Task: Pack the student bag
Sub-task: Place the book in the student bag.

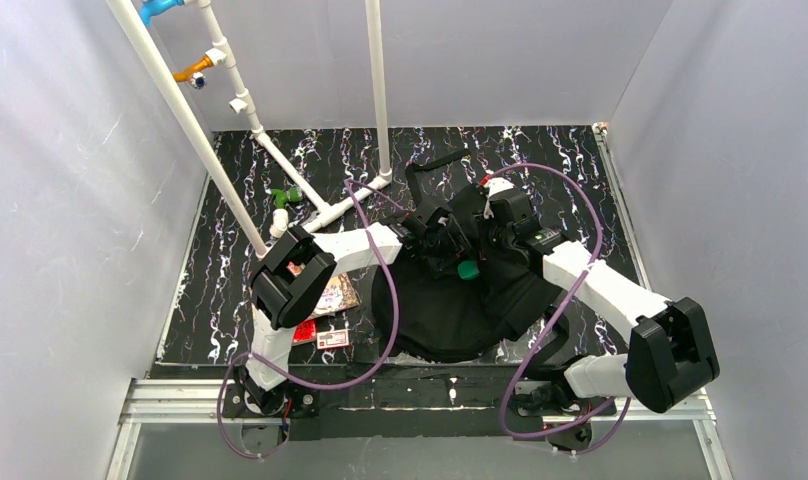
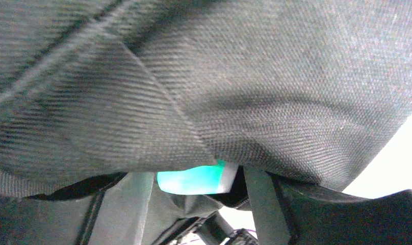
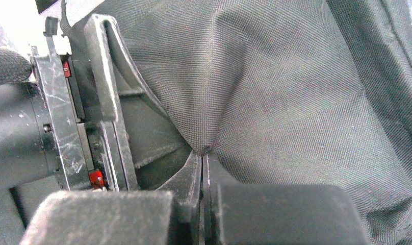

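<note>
Over on my left, white pipes (image 1: 280, 165) slant across the black, white-veined bench (image 1: 215, 290). A booklet (image 1: 336, 294), a red card (image 1: 303, 331) and a white card (image 1: 332, 340) lie near the left side of the student bag (image 1: 440, 315). The bag sits mid-bench, right in front of my bases. It is big, black and soft, made of coarse woven cloth and slumped in a rounded heap, with a strap (image 1: 440, 160) lying off its far side. My left fingers (image 1: 438, 238) are at its far edge with a fold of that cloth draped over them, so I cannot tell whether they are spread or pressed. A teal piece (image 2: 194, 179) peeks out under the fold. On the right, my right fingers (image 3: 203, 162) are pressed together, pinching a peak of bag cloth at their tips.
</note>
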